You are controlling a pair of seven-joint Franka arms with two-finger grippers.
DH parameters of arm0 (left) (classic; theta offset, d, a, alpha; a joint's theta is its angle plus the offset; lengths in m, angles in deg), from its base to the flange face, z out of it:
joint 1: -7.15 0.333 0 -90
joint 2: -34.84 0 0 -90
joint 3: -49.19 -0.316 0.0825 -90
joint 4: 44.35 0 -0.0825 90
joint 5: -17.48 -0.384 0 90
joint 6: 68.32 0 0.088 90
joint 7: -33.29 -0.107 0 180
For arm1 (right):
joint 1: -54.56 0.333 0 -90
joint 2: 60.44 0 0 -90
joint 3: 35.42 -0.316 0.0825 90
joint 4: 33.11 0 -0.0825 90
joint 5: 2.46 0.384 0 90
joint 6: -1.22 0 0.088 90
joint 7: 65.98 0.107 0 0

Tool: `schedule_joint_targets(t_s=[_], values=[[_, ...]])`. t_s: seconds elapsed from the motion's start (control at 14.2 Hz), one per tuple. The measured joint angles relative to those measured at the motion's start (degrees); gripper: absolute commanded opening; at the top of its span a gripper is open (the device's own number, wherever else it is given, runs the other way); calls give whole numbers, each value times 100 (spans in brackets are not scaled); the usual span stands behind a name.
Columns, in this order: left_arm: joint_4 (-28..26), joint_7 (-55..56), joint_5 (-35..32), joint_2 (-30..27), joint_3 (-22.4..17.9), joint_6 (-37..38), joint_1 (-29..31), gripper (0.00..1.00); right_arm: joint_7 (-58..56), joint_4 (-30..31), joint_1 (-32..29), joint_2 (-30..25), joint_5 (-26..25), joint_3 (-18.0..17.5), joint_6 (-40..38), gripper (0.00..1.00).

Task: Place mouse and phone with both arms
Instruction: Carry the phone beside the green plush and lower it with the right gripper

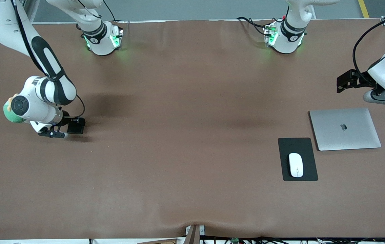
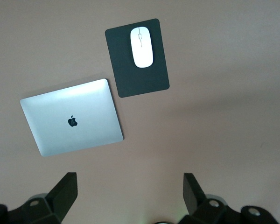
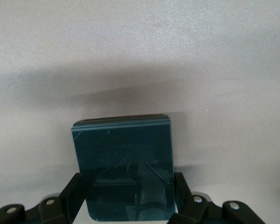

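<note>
The white mouse (image 1: 296,164) lies on a black mouse pad (image 1: 297,145) toward the left arm's end of the table; it also shows in the left wrist view (image 2: 142,46). My right gripper (image 1: 72,128) is shut on the black phone (image 1: 76,125), low over the table at the right arm's end. In the right wrist view the phone (image 3: 123,158) sits between the fingers of the right gripper (image 3: 126,196). My left gripper (image 1: 345,81) is open and empty, up over the table beside the laptop; in its wrist view (image 2: 129,184) the jaws stand wide apart.
A closed silver laptop (image 1: 345,128) lies beside the mouse pad, farther from the front camera; it also shows in the left wrist view (image 2: 72,121). A green object (image 1: 11,115) is partly hidden by the right arm's wrist.
</note>
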Motion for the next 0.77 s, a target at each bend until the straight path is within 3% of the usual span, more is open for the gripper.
schedule_joint_targets(t_s=[0.07, 0.42, 0.77], values=[[0, 29, 0, -25, 0, 29, 0, 100, 1, 0, 0, 0, 0, 0, 0, 100], [1, 73, 48, -181, -29, 177, 0, 100, 1, -112, 1, -10, 0, -20, -283, 100], [-16, 85, 57, -215, -36, 207, 0, 100, 0, -1053, 1, -199, -2, -24, -1822, 100]])
